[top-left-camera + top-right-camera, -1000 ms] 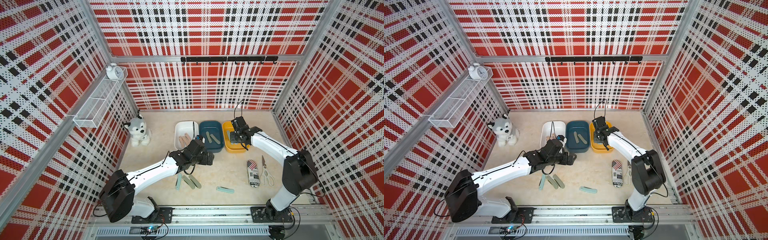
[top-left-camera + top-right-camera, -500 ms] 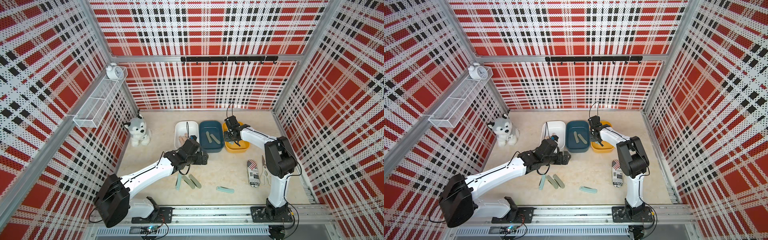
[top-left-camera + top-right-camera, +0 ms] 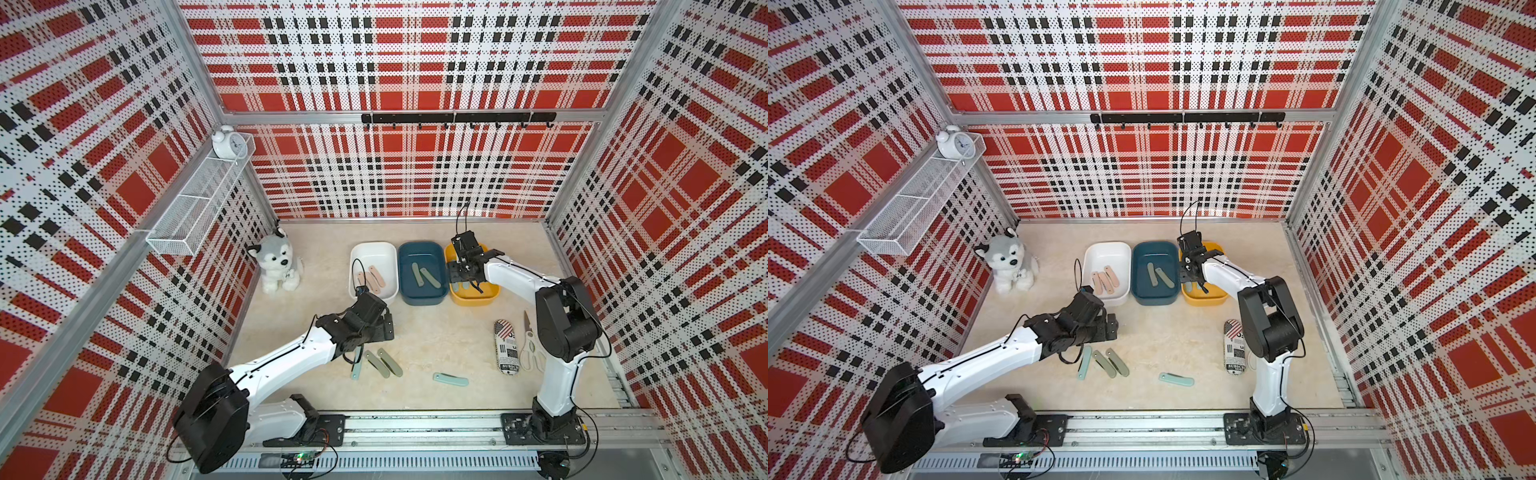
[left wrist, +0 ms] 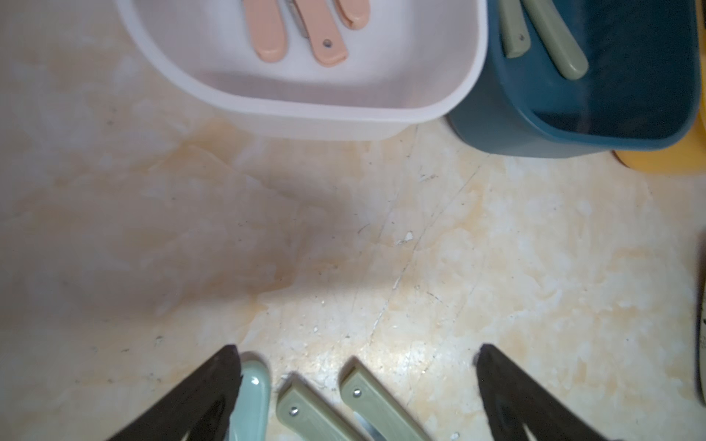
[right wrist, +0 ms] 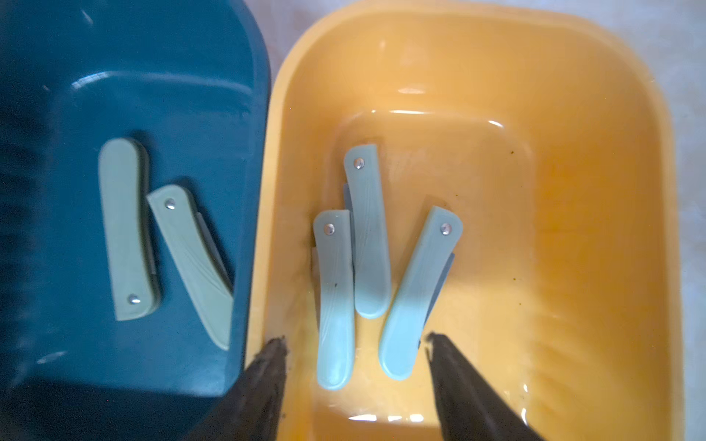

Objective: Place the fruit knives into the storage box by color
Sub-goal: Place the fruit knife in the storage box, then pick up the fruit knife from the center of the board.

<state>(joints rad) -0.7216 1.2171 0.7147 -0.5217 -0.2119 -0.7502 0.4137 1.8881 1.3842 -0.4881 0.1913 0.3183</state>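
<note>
Your right claw [image 5: 356, 338] gapes empty over the yellow plastic tub [image 5: 573, 191]; next, your spread left claw [image 4: 358, 349] takes a sage-green folded knife [image 4: 301, 414].

Yellow bin [image 5: 573, 191]: smooth plastic, glossy; sharp highlights noted on floor and walls, small dark specks seen. Dark blue bin [image 5: 160, 99]: the same glossy plastic. White bin [image 4: 344, 110]: smooth plastic, a duller sheen recorded. Teal fruit knives [image 5: 368, 236]: matt plastic handles, fine lengthwise lines observed; each is pinned by a shiny metal rivet [image 5: 358, 163]. Tabletop [image 4: 477, 248]: marble-patterned, matt, fine scratches noted. Husky toy [image 3: 276, 266]: plush cloth. Wall basket [image 3: 199, 208]: white-coated wire mesh. Scissors [image 3: 528, 349]: bare metal blades, white plastic handles.
</note>
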